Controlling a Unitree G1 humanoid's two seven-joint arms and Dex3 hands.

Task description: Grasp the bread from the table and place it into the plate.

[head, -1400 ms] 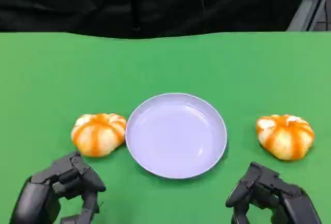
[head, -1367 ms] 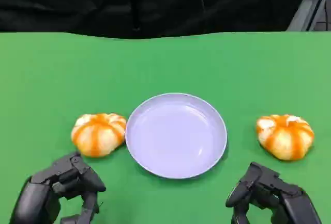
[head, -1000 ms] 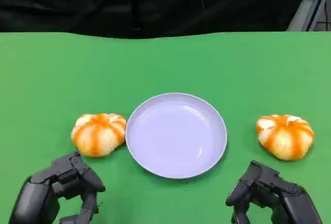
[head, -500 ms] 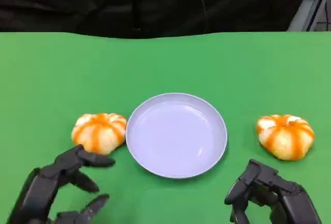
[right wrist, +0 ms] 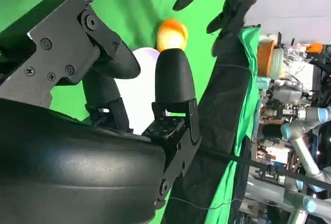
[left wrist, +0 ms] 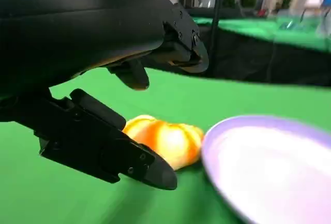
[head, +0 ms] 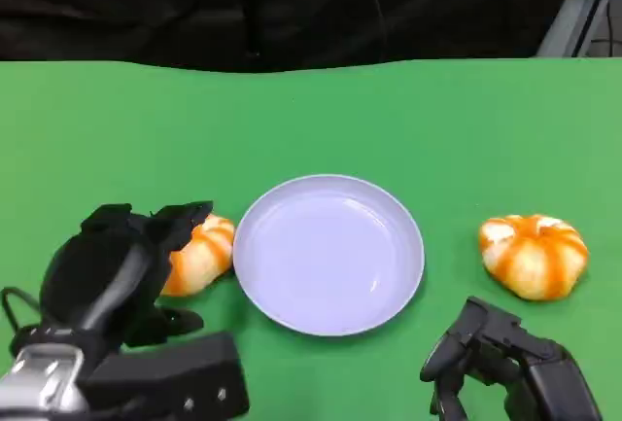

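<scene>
The black left hand (head: 121, 265) is seen over the round, orange-and-white striped bread roll (head: 199, 254), fingers spread apart, nothing gripped. The roll lies on the green table (head: 311, 120), just beside the shallow lilac plate (head: 328, 251). A shallow grasp could nudge it against the rim. The right hand (head: 505, 368) is curled, holding nothing; a second similar roll (head: 533, 254) is to the right of the plate
</scene>
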